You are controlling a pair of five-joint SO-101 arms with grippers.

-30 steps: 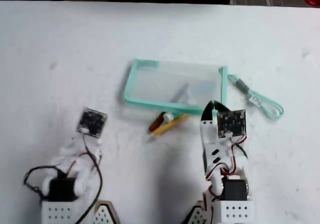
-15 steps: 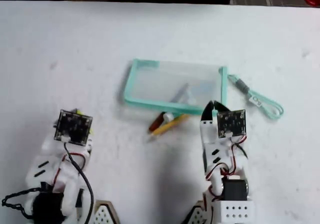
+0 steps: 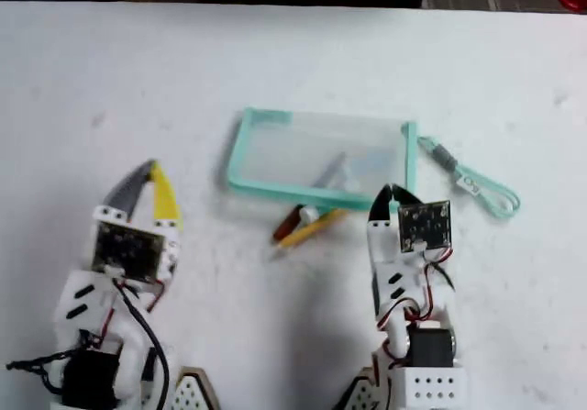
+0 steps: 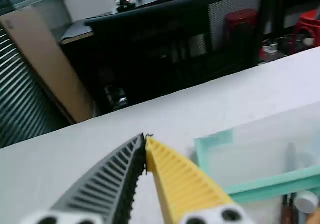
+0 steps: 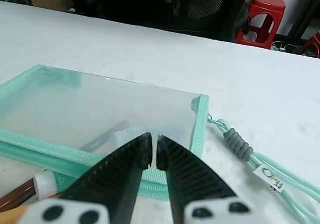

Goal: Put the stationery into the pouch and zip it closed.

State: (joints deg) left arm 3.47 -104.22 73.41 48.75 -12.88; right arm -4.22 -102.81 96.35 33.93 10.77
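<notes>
The right gripper (image 3: 391, 191) has its black fingers drawn in to a thin slit with nothing between them. Its tips hang over the near zip edge of the pouch (image 3: 275, 188), close to the near right corner. The clear, mint-edged pouch lies flat on the white table (image 3: 275, 52), directly ahead of this gripper. A grey pen (image 3: 332, 169) is already inside it. Just beside the right gripper, on the side toward the other arm, a brown pen (image 3: 295, 217) and a yellow pencil (image 3: 312, 230) lie together outside the pouch, against its near edge. The left gripper (image 3: 152, 165) has its grey and yellow fingers pressed together at the tips, holding nothing. The pouch lies ahead of it and off to its right, well apart.
</notes>
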